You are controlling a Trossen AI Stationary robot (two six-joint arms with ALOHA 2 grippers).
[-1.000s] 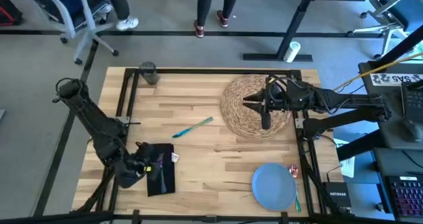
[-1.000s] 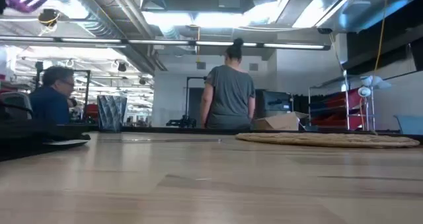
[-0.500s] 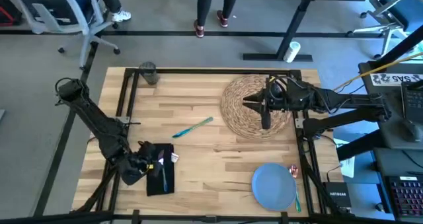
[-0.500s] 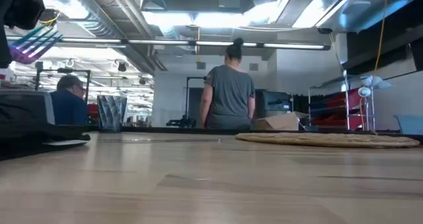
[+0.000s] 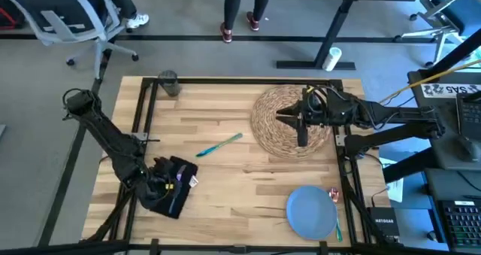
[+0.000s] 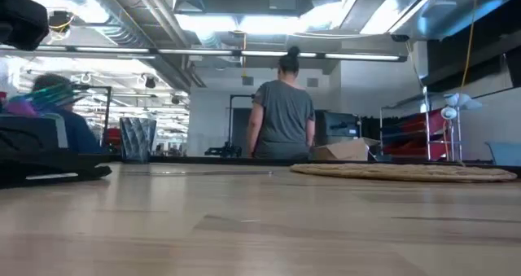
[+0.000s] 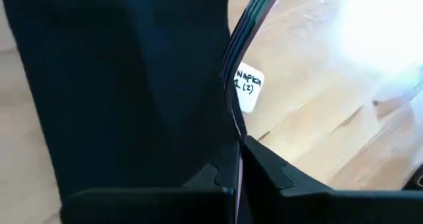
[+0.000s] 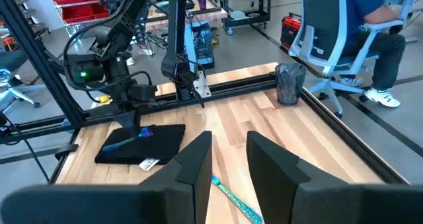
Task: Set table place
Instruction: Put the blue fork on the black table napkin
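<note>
I am working at a light wood table (image 5: 248, 187), setting out a place for a meal. My left gripper (image 5: 159, 186) is hovering at the near left corner, its fingers (image 7: 261, 164) pinched together on a shiny, multicoloured fork over a black napkin (image 5: 171, 186), which is lying flat; I judge I am gripping the fork so it can be laid on the napkin. The napkin's long side is running on a slant, from the near left edge toward the table's middle, and a small white label (image 7: 248, 86) is showing on it. My right gripper (image 5: 302, 137) is waiting over the placemat at the far right, fingers (image 8: 193, 163) held apart and gripping nothing. A teal knife (image 5: 219, 144) is lying alone near the middle, between napkin and placemat, its long axis slanting from near left to far right; which end is the blade I cannot tell. A blue plate (image 5: 311, 212) is sitting at the near right, apart from the placemat, with more cutlery (image 5: 336, 210) just beside its right rim. A small grey glass (image 5: 167, 83) is standing upright at the far left corner.
</note>
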